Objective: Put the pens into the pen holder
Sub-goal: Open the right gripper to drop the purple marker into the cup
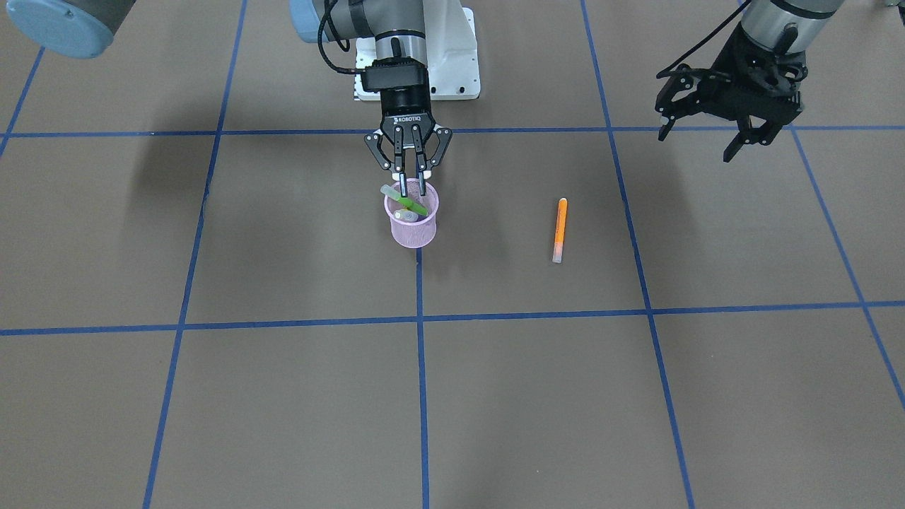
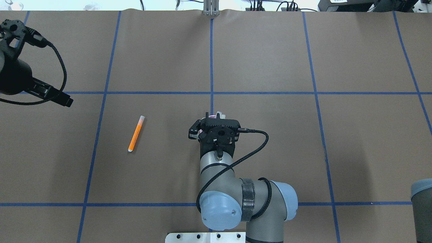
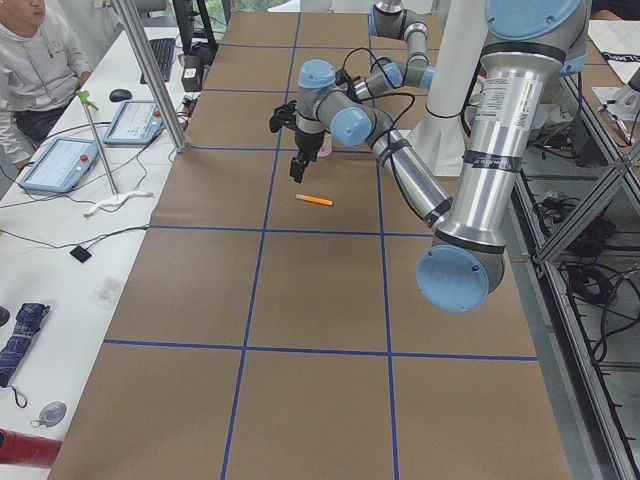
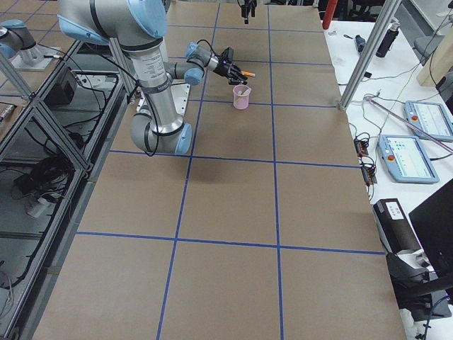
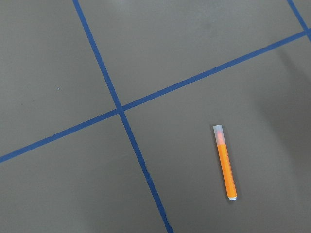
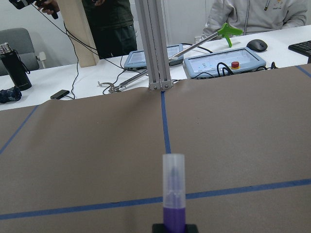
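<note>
The pink mesh pen holder point(image 1: 411, 225) stands at the table's middle, seen also from the right end point(image 4: 242, 98). A green pen point(image 1: 408, 202) leans in it beside a pale cap end. My right gripper point(image 1: 411, 189) hangs at a slant over the holder's rim, shut on a purple pen point(image 6: 173, 194) whose pale cap points away from the wrist. An orange pen point(image 1: 560, 230) point(image 2: 136, 133) lies flat on the table, away from the holder point(image 5: 224, 162). My left gripper point(image 1: 696, 145) hovers open and empty, high above the table beyond the orange pen.
Blue tape lines point(image 1: 421, 318) divide the brown table cover into squares. The white robot base plate point(image 1: 452, 63) sits behind the holder. Operators' desks with tablets point(image 6: 223, 60) and a metal post point(image 6: 158, 48) border the far edge.
</note>
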You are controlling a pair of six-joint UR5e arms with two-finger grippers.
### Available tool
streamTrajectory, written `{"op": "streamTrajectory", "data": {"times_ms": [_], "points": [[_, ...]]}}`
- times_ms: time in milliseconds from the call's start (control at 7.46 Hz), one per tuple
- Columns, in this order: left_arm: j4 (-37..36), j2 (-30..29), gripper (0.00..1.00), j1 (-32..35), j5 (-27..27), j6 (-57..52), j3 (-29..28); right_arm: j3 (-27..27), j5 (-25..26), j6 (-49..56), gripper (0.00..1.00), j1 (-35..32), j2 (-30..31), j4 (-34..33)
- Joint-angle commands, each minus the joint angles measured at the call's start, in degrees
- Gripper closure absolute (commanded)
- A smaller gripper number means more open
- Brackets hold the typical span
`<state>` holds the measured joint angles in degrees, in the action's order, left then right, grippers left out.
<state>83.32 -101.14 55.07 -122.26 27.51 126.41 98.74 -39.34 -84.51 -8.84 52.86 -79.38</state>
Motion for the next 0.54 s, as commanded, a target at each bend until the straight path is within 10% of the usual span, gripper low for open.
{"op": "streamTrajectory", "data": {"times_ms": [0,134,402], "points": [[0.0,0.0,0.0,0.0,0.0,0.0,0.1,0.8,-0.4,0.1,0.01,0.0,-0.3,0.3],[0.0,0.0,0.0,0.0,0.0,0.0,0.0,3.4,-1.9,0.4,0.01,-0.6,-0.4,0.0],[0.4,0.0,0.0,-1.2,0.0,0.0,-1.8,6.4,-21.6,0.5,0.01,-8.9,-0.3,-0.5]]}}
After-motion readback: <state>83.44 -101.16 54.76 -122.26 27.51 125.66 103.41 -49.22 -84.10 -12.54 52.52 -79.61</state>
